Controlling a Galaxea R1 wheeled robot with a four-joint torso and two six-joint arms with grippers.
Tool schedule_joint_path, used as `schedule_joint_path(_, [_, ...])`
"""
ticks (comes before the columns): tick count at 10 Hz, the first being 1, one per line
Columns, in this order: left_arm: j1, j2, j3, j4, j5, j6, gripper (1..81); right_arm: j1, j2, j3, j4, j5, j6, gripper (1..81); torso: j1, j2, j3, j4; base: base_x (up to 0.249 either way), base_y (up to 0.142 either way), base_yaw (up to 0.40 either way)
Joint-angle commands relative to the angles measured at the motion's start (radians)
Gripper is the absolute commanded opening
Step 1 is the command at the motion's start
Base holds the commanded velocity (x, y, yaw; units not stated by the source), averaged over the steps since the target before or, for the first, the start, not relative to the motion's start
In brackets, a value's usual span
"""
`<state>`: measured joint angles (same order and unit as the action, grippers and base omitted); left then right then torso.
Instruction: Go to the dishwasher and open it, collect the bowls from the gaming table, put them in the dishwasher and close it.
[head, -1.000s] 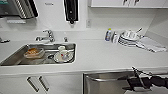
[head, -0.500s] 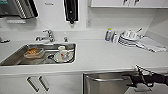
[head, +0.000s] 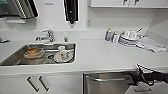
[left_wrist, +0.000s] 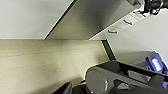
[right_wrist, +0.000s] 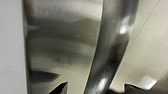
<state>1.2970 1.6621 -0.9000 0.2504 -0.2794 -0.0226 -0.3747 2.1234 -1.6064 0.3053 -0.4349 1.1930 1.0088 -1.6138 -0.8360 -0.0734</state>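
White kitchen counter (head: 100, 56) holds a steel sink (head: 15, 58) with dishes, and below it sits the brushed stainless-steel dishwasher (head: 106, 86). The black right gripper (head: 133, 77) reaches its horizontal steel bar handle (right_wrist: 112, 47), fingertips either side, spread apart. Whether the left gripper is open, I cannot tell.

The head view looks steeply down from above onto the white bench (head: 100, 56), with the brushed stainless-steel dishwasher front (head: 107, 85) at lower right. The right wrist view sits very close against its horizontal steel bar handle (right_wrist: 112, 47); the left wrist view sees that steel front (left_wrist: 100, 17) from farther off
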Motion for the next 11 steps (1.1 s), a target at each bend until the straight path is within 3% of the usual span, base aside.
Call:
schedule_joint_path(1, [-0.048, -0.054, 0.027, 0.029, 0.032, 0.006, 81.1, 0.116, -0.023, 0.014, -0.073, -0.094, 0.114, 81.1, 0.0, 0.0, 0.0, 0.0, 0.0, 0.0, 0.0])
schedule_joint_path(4, [-0.048, -0.05, 0.027, 0.03, 0.032, 0.006, 81.1, 0.101, -0.01, 0.102, -0.38, -0.206, 0.434, 81.1, 0.0, 0.0, 0.0, 0.0, 0.0, 0.0, 0.0])
schedule_joint_path(6, [-0.048, -0.047, 0.027, 0.03, 0.032, 0.006, 81.1, 0.093, -0.017, 0.177, -0.526, -0.29, 0.587, 81.1, 0.0, 0.0, 0.0, 0.0, 0.0, 0.0, 0.0])
schedule_joint_path(8, [-0.048, -0.045, 0.026, 0.03, 0.032, 0.006, 81.1, 0.072, -0.033, 0.237, -0.604, -0.352, 0.669, 81.1, 0.0, 0.0, 0.0, 0.0, 0.0, 0.0, 0.0])
schedule_joint_path(11, [-0.048, -0.045, 0.023, 0.035, 0.032, 0.006, 81.1, 0.001, -0.029, 0.255, -0.652, -0.427, 0.674, 81.1, 0.001, 0.0, 0.0, 0.0, 0.0, 0.0, 0.0])
